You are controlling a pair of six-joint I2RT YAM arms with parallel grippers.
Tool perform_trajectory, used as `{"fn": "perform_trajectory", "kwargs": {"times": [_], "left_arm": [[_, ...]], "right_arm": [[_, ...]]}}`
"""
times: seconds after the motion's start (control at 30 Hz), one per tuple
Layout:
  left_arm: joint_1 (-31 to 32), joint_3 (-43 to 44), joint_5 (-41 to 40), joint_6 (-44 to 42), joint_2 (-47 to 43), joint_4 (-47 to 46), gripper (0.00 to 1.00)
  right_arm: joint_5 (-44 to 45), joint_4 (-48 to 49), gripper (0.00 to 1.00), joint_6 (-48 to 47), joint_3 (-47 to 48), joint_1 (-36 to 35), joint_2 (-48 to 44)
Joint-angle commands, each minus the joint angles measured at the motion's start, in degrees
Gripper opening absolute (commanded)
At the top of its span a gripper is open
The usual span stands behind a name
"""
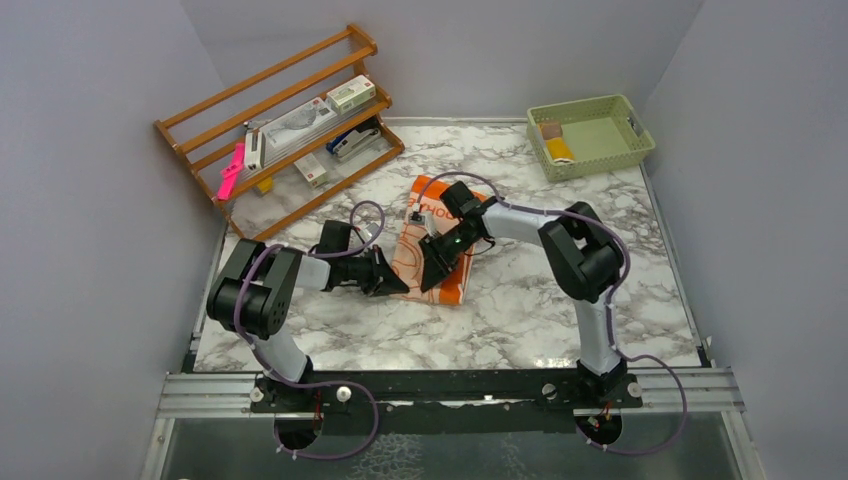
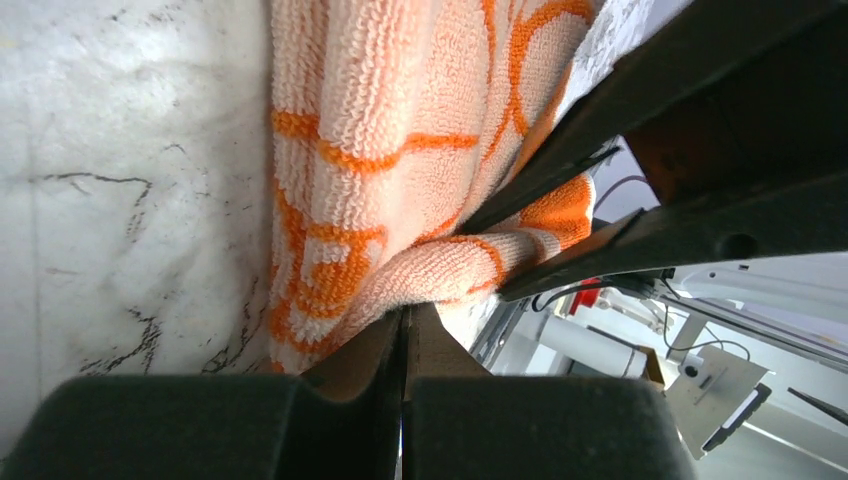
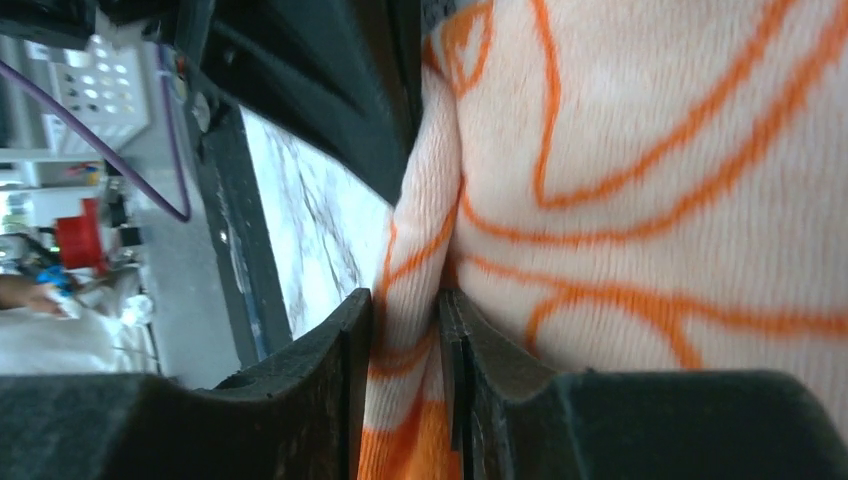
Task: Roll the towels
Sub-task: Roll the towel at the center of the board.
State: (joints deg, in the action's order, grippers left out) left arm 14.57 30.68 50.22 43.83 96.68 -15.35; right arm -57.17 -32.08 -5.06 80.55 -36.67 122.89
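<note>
a fold of the orange towel [image 1: 410, 258] lies between the right gripper's open fingers; the left gripper [image 2: 403, 318] is pressed closed at the towel's left edge.

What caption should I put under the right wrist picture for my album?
The right gripper's open fingers are around a fold of the orange towel.

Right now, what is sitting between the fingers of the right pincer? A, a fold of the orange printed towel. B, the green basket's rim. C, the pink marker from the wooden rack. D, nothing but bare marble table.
A: the right wrist view shows a fold of the orange printed towel running down between the two fingers of the right pincer.
</note>
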Motion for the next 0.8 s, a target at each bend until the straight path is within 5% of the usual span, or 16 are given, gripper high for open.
{"fn": "perform_trajectory", "kwargs": {"times": [0.0, 0.47, 0.57, 0.77], "left_arm": [[-0.58, -0.6, -6.78, -1.38, 3.62, 0.39, 0.0], [-2.73, -1.14, -4.53, -0.26, 5.5, 1.41, 0.0], [-2.94, -1.0, -4.42, -0.28, 5.45, 1.74, 0.0], [-2.97, 0.25, -3.47, -1.08, 4.91, 3.89, 0.0]], "right_arm": [[10.8, 3.65, 0.32, -2.29, -6.63, 0.63, -8.17], [22.72, 6.0, 0.26, -1.21, -21.68, 0.63, -16.4], [25.59, 5.25, 0.03, -0.9, -21.46, 0.63, -16.93], [28.13, 4.03, 0.01, -0.21, -17.22, 0.35, -19.49]]}}
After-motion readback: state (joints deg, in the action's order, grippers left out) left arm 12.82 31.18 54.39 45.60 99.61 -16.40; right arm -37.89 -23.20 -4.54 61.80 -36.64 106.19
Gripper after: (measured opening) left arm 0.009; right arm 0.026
